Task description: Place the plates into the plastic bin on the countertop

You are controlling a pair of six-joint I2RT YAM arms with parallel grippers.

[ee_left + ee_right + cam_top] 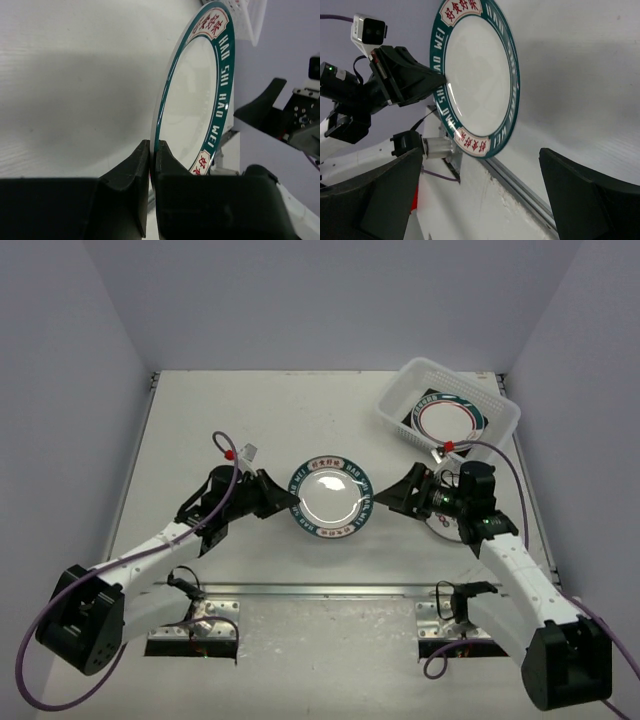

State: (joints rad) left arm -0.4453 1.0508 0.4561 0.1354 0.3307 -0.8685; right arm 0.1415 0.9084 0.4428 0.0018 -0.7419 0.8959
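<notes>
Pinching the teal-rimmed plate by its rim: left gripper, clenched; right gripper agape, empty. Narrow edge hold could let it pivot and slip.

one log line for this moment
left gripper: shut on teal-rim plate edge | right gripper: open, beside plate | plastic bin: holds ringed plate | stage: not yet binned

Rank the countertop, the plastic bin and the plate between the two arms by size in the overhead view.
Largest: countertop.
Then the plastic bin.
Smallest: the teal-rimmed plate, clearly narrower than the bin.
</notes>
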